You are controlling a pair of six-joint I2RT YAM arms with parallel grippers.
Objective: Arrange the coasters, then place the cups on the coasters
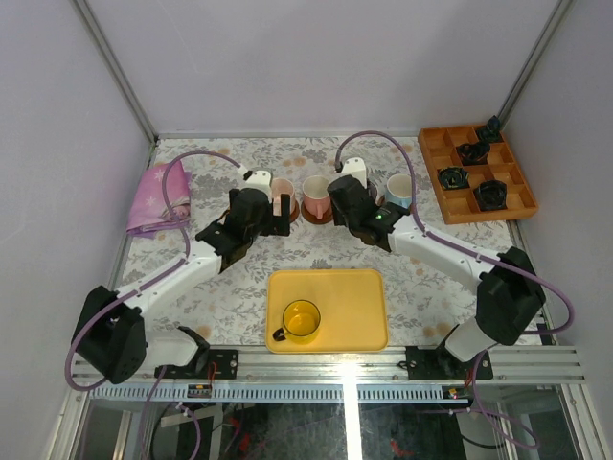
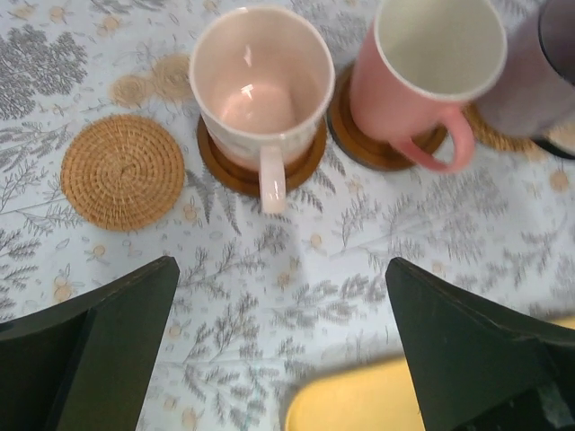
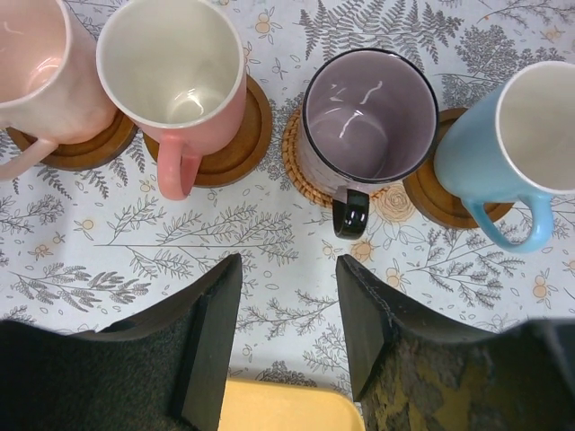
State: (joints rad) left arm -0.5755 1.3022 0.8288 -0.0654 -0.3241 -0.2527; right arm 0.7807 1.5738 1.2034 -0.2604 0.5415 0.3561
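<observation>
Five cups are in the room, small ones with one handle each, every one of another colour: a yellow cup [image 1: 301,320], a pale pink cup [image 2: 260,85], a pink cup [image 2: 431,63] that is white inside, a grey-purple cup [image 3: 368,117] with a dark handle, and a light blue cup [image 3: 512,135]. I also count five coasters, flat round discs a little wider than a cup. Three are dark brown, under the pale pink cup [image 2: 225,171], the pink cup [image 2: 355,144] and the light blue cup [image 3: 431,202]. Two are lighter and woven: one under the grey-purple cup [image 3: 295,171], and one bare tan coaster [image 2: 122,171] lying just left of the pale pink cup, not touching its coaster. These four cups stand upright in one row at the far part of the flowered table [image 1: 230,297], handles turned to the near edge. The yellow cup stands apart from them on one yellow tray [image 1: 354,287] near the front, between the arms, with no coaster under it. The left claw [image 2: 280,269] hangs before the pale pink cup, its fingers wide apart and nothing between them. The right claw [image 3: 287,269] hangs before the grey-purple cup, fingers partly apart, also holding nothing. At the far right is one orange box [image 1: 436,158] with small black things, too small to count surely, and at the left lies one pink cloth [image 1: 153,196].
</observation>
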